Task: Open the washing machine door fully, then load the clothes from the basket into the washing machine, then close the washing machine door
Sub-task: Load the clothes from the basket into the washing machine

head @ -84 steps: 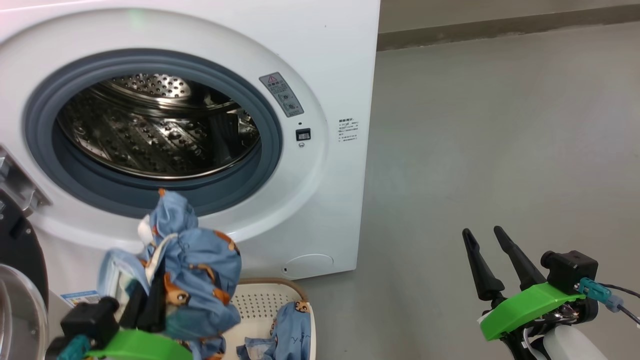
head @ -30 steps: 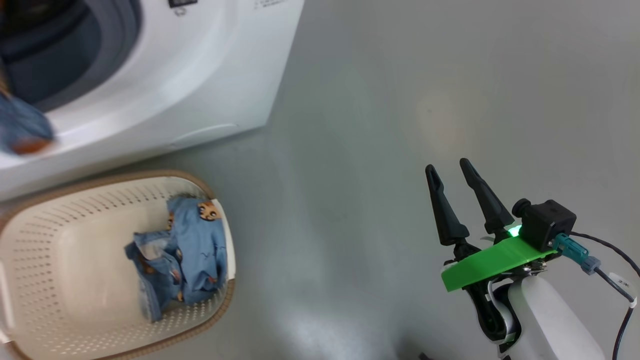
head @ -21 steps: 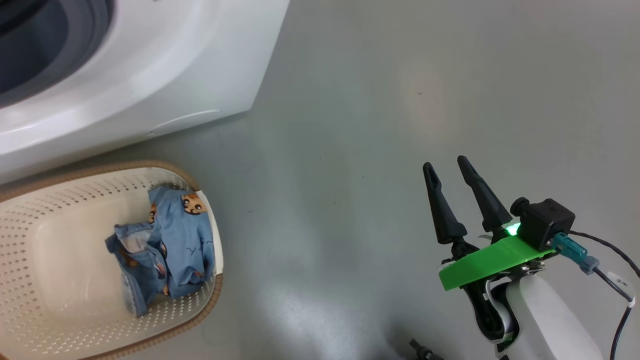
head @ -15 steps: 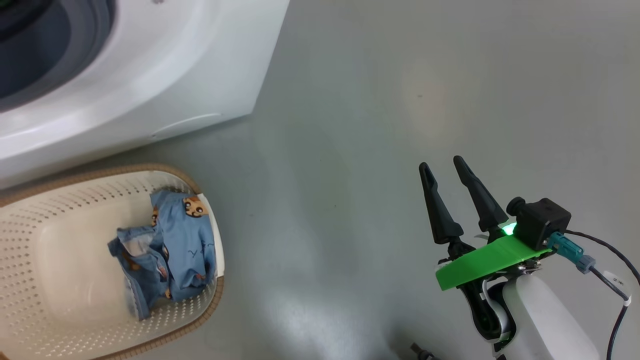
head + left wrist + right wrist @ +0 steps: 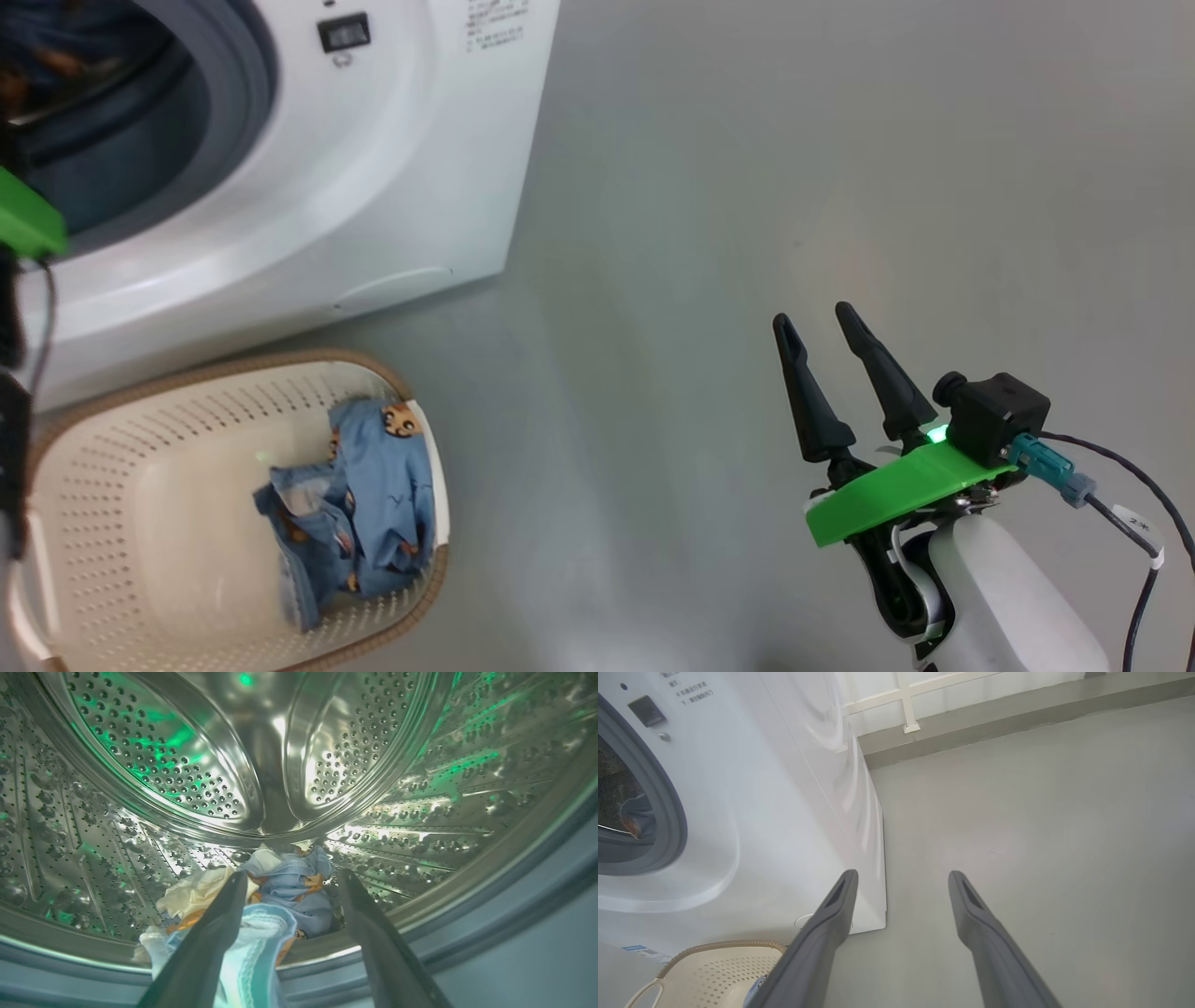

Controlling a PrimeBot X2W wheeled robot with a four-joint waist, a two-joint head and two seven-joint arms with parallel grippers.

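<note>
Inside the washing machine's (image 5: pixel 392 187) steel drum (image 5: pixel 187 765), the left gripper (image 5: pixel 293 877) stands spread apart over heaped clothes (image 5: pixel 299 900), another garment (image 5: pixel 373 504) lies in the basket (image 5: pixel 233 369), and the right gripper (image 5: pixel 811 315) hangs parted, empty, above the floor (image 5: pixel 747 140).

The right gripper (image 5: pixel 811 315) has two long tapered black fingers (image 5: pixel 810 401) on a bright green plate (image 5: pixel 887 490), above a white forearm (image 5: pixel 1008 597). A black camera box (image 5: pixel 994 415) carries a teal plug (image 5: pixel 1034 458) and dark, white-tagged cable (image 5: pixel 1134 532)

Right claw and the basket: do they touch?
Apart. The head view shows bare floor between the right claw and the basket.
</note>
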